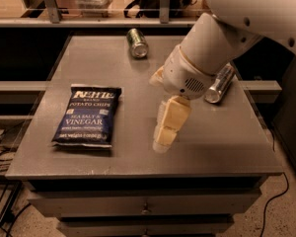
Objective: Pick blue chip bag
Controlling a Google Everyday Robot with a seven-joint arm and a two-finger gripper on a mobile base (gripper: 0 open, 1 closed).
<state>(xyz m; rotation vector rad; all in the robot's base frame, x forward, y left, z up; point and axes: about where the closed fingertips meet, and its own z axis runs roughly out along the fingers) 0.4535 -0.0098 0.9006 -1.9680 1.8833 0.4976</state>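
The blue chip bag [89, 115] lies flat on the left part of the grey table [227, 142], with white lettering "Kettle Potato Chips, Sea Salt & Vinegar" facing up. My gripper [167, 126] hangs from the white arm over the middle of the table. It is to the right of the bag and apart from it, and it holds nothing that I can see.
A silver-green can [137, 42] lies on its side at the back of the table. A second can [220, 83] lies at the right, partly behind my arm. Drawers [146, 201] are under the tabletop. Shelves and a rail stand behind the table.
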